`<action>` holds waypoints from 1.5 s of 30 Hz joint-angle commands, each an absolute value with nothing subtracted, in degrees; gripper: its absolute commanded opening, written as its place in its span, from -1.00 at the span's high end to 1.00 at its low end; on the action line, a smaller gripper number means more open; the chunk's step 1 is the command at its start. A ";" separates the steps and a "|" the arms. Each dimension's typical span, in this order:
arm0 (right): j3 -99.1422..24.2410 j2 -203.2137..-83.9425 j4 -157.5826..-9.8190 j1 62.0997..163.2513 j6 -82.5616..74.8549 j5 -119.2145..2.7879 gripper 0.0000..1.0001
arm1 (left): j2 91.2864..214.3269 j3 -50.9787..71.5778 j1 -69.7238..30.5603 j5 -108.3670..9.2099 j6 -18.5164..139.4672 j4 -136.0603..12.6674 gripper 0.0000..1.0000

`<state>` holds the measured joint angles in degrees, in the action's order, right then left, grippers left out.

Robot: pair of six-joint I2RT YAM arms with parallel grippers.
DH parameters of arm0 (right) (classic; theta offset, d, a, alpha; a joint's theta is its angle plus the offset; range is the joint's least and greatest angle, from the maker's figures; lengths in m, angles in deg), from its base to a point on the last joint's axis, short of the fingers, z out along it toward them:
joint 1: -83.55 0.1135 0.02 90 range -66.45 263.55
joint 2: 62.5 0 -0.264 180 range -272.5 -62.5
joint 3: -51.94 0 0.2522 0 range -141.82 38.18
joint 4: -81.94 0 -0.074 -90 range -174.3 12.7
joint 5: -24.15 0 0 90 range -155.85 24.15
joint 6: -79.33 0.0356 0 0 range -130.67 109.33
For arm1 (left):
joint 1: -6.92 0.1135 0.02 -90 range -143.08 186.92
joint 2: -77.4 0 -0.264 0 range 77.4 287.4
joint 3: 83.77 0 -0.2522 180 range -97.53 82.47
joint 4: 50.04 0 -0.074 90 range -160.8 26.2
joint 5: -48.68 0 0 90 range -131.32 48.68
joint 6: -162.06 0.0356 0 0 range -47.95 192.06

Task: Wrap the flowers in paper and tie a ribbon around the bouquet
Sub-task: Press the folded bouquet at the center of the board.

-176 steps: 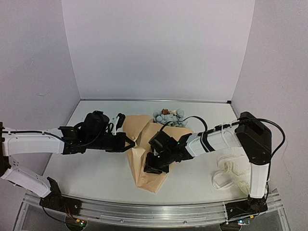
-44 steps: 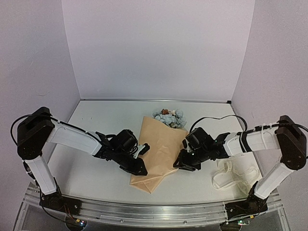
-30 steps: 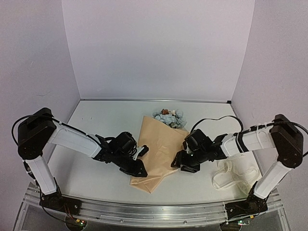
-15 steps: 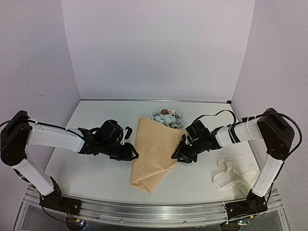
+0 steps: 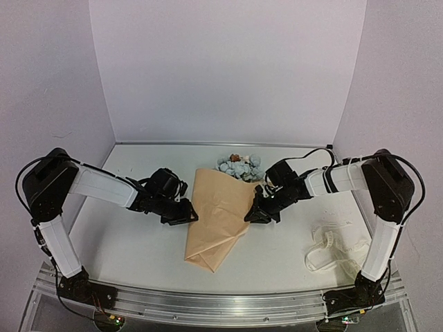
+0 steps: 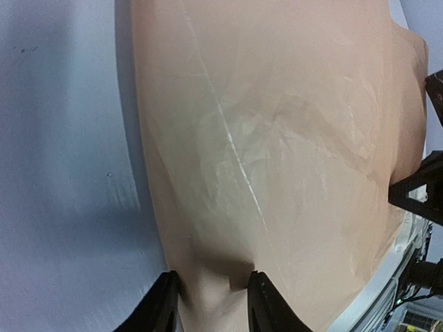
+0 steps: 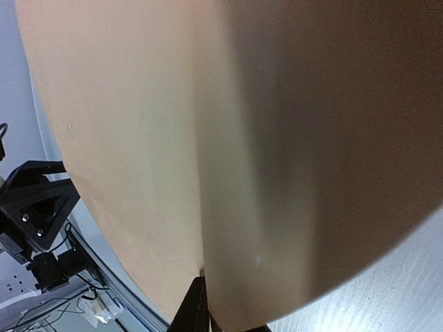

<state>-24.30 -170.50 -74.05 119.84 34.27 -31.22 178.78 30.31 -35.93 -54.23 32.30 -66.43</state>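
Item: bouquet (image 5: 216,220), a tan paper cone laid mid-table, blooms (image 5: 239,166) at far end.
Handling, as judged: light, thin, easily creased, sprung open if released.
Hold advised: side edges, mid-length.
right gripper (image 7: 200,306): pinched onto right edge.
left gripper (image 6: 211,308): parted, left edge straddled, unclamped.
ribbon (image 5: 332,247): left apart, right side.

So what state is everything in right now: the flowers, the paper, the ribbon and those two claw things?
flowers: wrapped, blooms poking out of the cone's wide end.
paper: folded into a cone, lying down.
ribbon: loose in a heap, not yet tied.
left end effector: open, fingers astride the paper's edge.
right end effector: shut on the paper's other edge.
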 commanded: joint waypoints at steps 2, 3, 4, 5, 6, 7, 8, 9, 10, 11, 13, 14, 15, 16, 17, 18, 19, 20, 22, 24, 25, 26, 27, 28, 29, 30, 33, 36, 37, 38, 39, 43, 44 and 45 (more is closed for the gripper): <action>-29.20 -171.57 -63.12 119.58 25.99 -29.00 0.88 | 178.60 30.49 -36.72 -56.34 27.79 -62.13 0.53; -29.77 -171.57 -61.73 119.58 24.59 -28.90 0.89 | 178.45 30.99 -37.00 -56.43 27.30 -61.80 0.60; -30.23 -171.50 -60.31 119.58 23.40 -28.79 0.89 | 178.32 31.59 -37.44 -56.43 26.68 -61.56 0.66; -30.61 -171.42 -58.93 119.58 22.18 -28.64 0.89 | 178.15 32.35 -38.02 -56.43 25.85 -61.40 0.70; -30.88 -171.40 -57.67 119.58 21.00 -28.40 0.90 | 177.92 32.68 -38.50 -56.43 25.35 -61.28 0.74; -31.15 -171.34 -56.82 119.58 20.24 -28.29 0.90 | 177.72 33.05 -38.96 -56.22 24.84 -61.27 0.76; -31.34 -171.24 -55.88 119.58 19.58 -28.24 0.91 | 177.50 33.46 -39.61 -56.03 24.16 -61.29 0.78; -31.47 -171.22 -55.28 119.59 18.96 -28.28 0.91 | 177.33 33.65 -40.21 -55.71 23.44 -61.56 0.81; -31.59 -171.20 -54.70 119.59 18.33 -28.32 0.91 | 177.14 33.83 -40.83 -55.40 22.71 -61.86 0.84; -31.57 -171.12 -54.18 119.58 17.74 -28.17 0.91 | 176.73 34.07 -41.54 -55.11 21.90 -62.09 0.85; -31.40 -171.01 -53.06 119.60 16.65 -27.89 0.91 | 175.69 34.60 -43.04 -54.48 20.24 -62.32 0.88; -31.17 -170.84 -52.59 119.59 16.20 -27.98 0.91 | 175.24 34.72 -43.78 -53.84 19.58 -62.58 0.88; -30.88 -170.67 -51.99 119.58 15.39 -28.24 0.91 | 174.68 34.85 -44.65 -53.33 18.90 -62.89 0.88; -30.47 -170.38 -51.43 119.59 14.67 -28.71 0.91 | 174.17 35.02 -45.40 -52.78 18.27 -63.06 0.88; -30.08 -170.02 -50.95 119.59 13.95 -29.30 0.91 | 173.67 35.18 -46.08 -52.25 17.64 -63.16 0.88; -29.75 -169.63 -50.50 119.59 13.27 -30.03 0.91 | 173.14 35.32 -46.67 -51.76 17.05 -63.22 0.88; -29.73 -169.45 -49.99 119.58 12.72 -30.72 0.91 | 172.57 35.36 -46.99 -51.28 16.78 -63.39 0.87; -29.82 -169.40 -49.66 119.53 12.23 -31.17 0.91 | 172.19 35.34 -47.09 -50.82 16.76 -63.43 0.86; -30.48 -169.44 -48.86 119.42 11.51 -32.37 0.91 | 171.41 35.16 -47.13 -49.93 17.38 -64.79 0.78; -31.53 -169.93 -48.33 119.18 11.31 -33.13 0.91 | 170.80 34.66 -47.14 -48.88 18.50 -66.43 0.63; -32.18 -170.41 -47.98 119.04 11.24 -33.37 0.91 | 170.45 34.40 -47.14 -48.26 19.10 -67.36 0.56; -33.01 -170.85 -47.56 118.86 11.22 -33.40 0.91 | 170.00 34.13 -47.14 -47.69 19.72 -68.36 0.52; -33.75 -171.27 -47.19 118.69 11.20 -33.51 0.91 | 169.41 33.87 -47.15 -47.08 20.45 -69.47 0.47; -34.16 -171.54 -46.98 118.56 11.11 -33.90 0.91 | 168.69 33.73 -47.16 -46.39 21.27 -70.46 0.44; -34.46 -171.70 -46.87 118.46 11.05 -34.41 0.91 | 167.79 33.66 -47.14 -46.10 22.27 -71.07 0.43; -34.79 -171.88 -46.73 118.30 10.96 -34.84 0.91 | 167.15 33.53 -47.14 -46.68 23.46 -71.21 0.44; -36.99 -172.99 -45.63 117.62 10.72 -35.22 0.90 | 166.35 32.90 -47.17 -49.23 27.18 -71.78 0.54; -40.99 -175.01 -43.69 117.12 10.58 -34.25 0.87 | 166.65 32.68 -47.48 -52.16 30.01 -71.39 0.69; -41.79 -175.56 -43.14 117.12 10.47 -34.28 0.85 | 166.85 32.46 -47.63 -53.36 30.66 -71.08 0.71; -42.73 -176.06 -42.67 117.12 10.52 -34.21 0.84 | 167.34 31.99 -47.89 -54.59 31.53 -70.64 0.72; -43.47 -176.55 -42.30 117.11 10.63 -34.18 0.83 | 167.90 31.39 -48.21 -55.70 32.52 -70.11 0.73; -44.74 -176.85 -40.79 117.13 11.56 -34.61 0.69 | 172.44 28.29 -49.68 -60.22 36.11 -69.02 0.79; -44.69 -176.28 -40.35 117.13 11.81 -35.13 0.61 | 173.67 27.61 -50.00 -60.90 36.64 -69.06 0.81; -44.70 -175.67 -39.33 117.11 12.02 -35.89 0.52 | 174.59 27.21 -50.22 -61.50 36.84 -68.99 0.81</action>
<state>-42.75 -176.63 -43.32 117.18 11.87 -33.60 170.81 31.22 -49.06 -56.30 32.16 -70.68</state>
